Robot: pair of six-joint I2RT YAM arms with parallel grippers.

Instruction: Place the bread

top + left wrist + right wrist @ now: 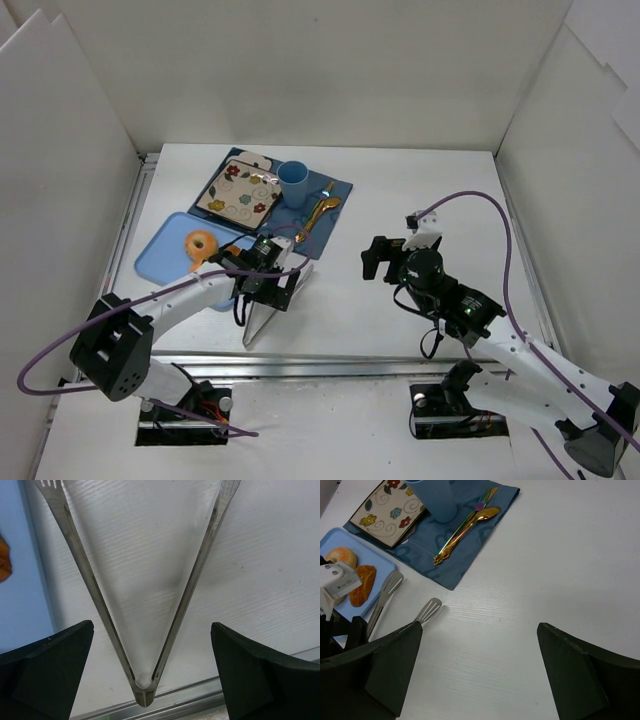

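- White table [420, 190] carries a blue tray [160, 258] at its 9 o'clock edge.
- Left gripper [151, 627] straddles the tongs [144, 695], its fingers wide apart and touching nothing.
- Right gripper [480, 630] gapes empty.
- The tongs' arms are spread.
- Bread [362, 584] lies on the tray beside a round pastry [341, 556].

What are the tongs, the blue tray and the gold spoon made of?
The tongs look like steel: brushed grey with soft glints. The blue tray is probably plastic: even matte colour, rounded rim. The spoon seems metal, polished gold.
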